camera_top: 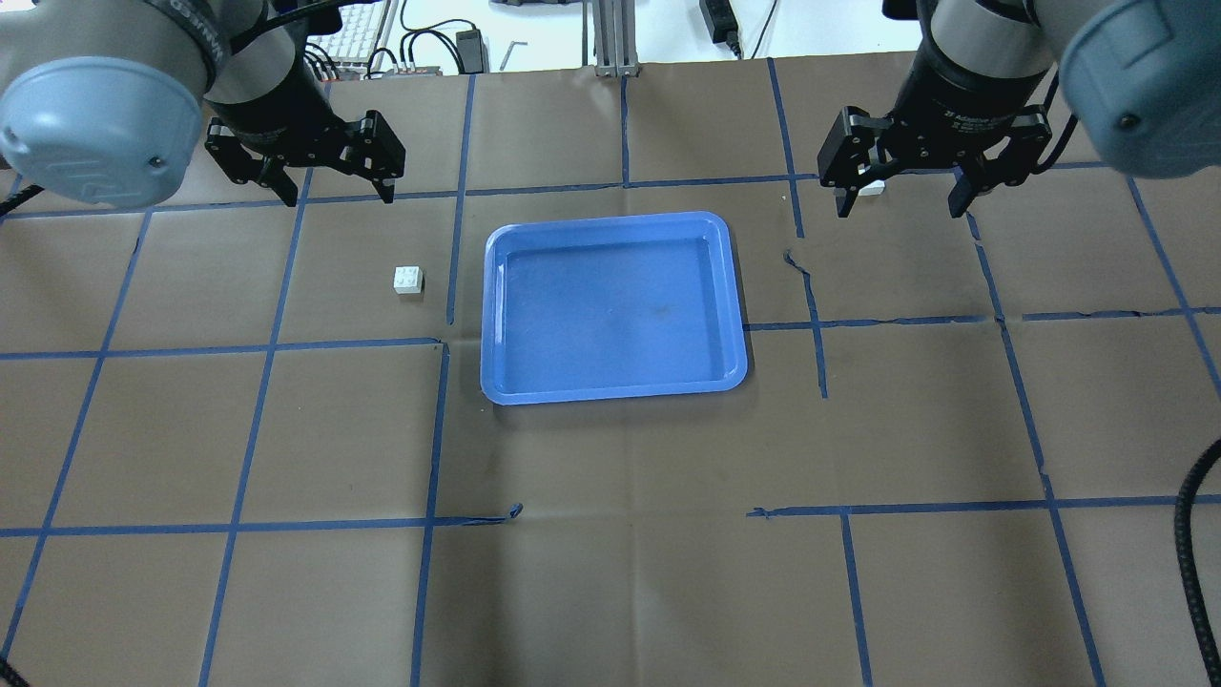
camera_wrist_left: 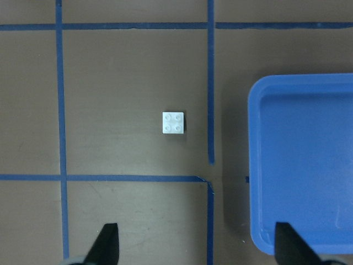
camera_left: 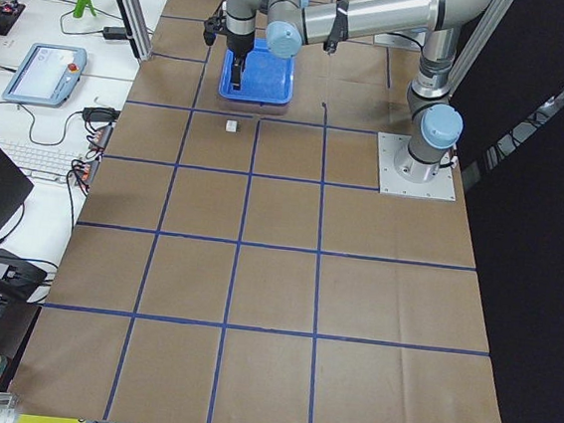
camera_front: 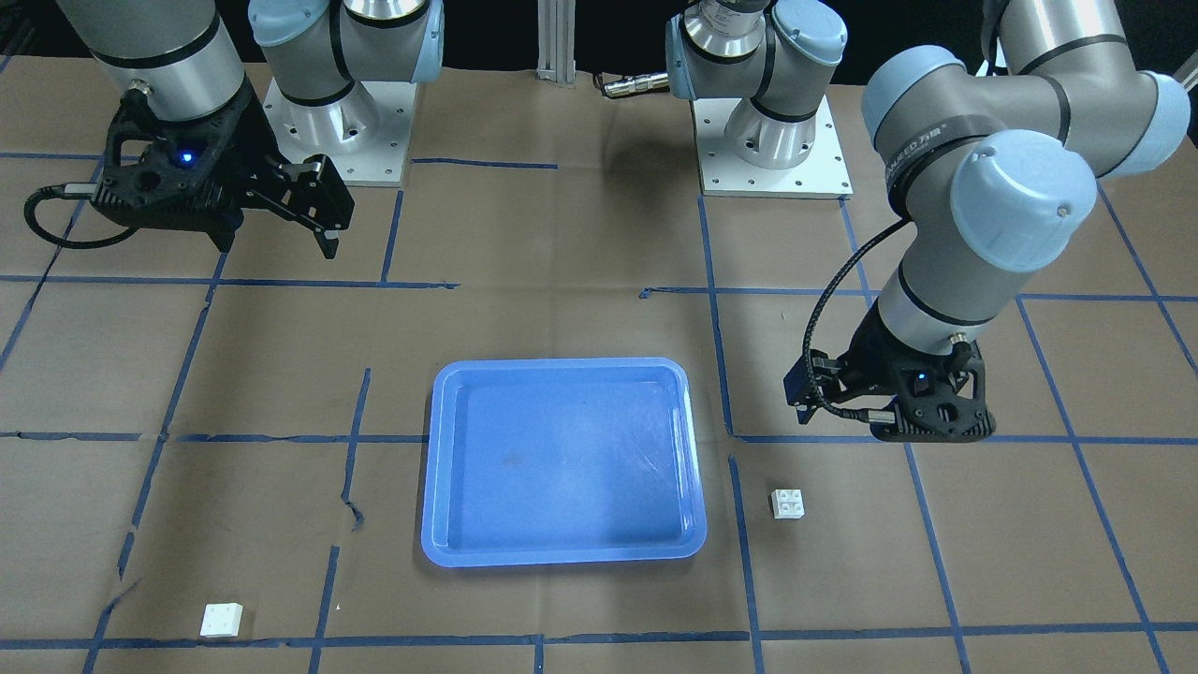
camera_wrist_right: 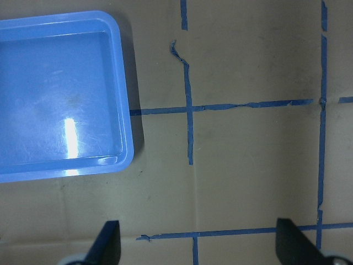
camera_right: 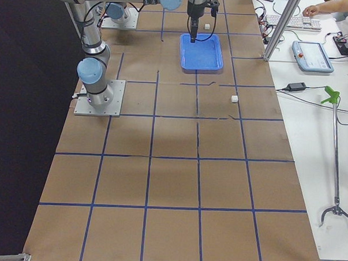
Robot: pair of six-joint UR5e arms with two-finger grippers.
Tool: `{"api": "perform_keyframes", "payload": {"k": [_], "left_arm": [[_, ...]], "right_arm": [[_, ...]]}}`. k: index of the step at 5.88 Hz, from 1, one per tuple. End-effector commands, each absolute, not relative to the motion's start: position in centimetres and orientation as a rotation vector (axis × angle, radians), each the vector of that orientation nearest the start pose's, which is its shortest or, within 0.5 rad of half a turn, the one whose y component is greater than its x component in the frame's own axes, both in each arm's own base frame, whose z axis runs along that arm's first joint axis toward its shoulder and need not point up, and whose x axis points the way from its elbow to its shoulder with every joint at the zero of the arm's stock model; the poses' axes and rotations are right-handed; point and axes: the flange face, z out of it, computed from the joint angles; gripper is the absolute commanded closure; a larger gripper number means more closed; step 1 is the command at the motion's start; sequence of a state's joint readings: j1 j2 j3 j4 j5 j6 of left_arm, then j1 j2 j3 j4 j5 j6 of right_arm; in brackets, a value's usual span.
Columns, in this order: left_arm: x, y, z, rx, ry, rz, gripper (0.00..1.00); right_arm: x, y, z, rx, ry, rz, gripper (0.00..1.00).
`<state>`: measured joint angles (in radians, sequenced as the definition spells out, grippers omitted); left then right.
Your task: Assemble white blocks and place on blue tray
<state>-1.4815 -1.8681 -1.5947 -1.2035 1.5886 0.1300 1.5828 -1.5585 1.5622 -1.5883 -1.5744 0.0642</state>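
In the overhead view one white block lies left of centre on the desk, below the left claw and apart from it. The other white block peeks out behind the right claw, upper right. Both claws gape wide, gripping nothing. The blue tray sits mid-frame, both blocks outside it. The lettering above the right claw is too small to read.

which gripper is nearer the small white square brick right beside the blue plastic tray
Left. The left gripper is close to the small white square plastic brick, on its side of the blue plastic tray; the right gripper is across the tray, on the opposite side.
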Motion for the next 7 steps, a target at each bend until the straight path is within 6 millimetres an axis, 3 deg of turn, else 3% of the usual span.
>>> {"api": "perform_keyframes", "payload": {"k": [1,2,4,5,6,7], "left_arm": [[-7.3,-63.0,26.4,0.126,3.116,-0.06,0.01],[-7.2,-63.9,22.3,0.131,3.114,-0.062,0.02],[-7.3,-64.2,18.0,0.177,3.119,-0.008,0.09],[-7.2,-64.1,17.6,0.196,3.119,0.002,0.24],[-7.3,-64.2,17.8,0.196,3.118,-0.003,0.59],[-7.3,-64.2,18.2,0.196,3.118,-0.015,0.79]], "right_arm": [[14.0,-49.6,48.8,0.07,3.151,-0.022,0.0],[14.1,-49.6,48.9,0.036,3.139,-0.024,0.0],[13.6,-50.3,48.4,-0.471,3.11,-0.026,0.0],[13.6,-50.9,48.0,-0.87,3.023,-0.031,0.0],[13.1,-52.8,46.7,-1.177,2.92,-0.042,0.0],[11.9,-54.4,45.6,-1.511,2.763,-0.06,0.01]]}}
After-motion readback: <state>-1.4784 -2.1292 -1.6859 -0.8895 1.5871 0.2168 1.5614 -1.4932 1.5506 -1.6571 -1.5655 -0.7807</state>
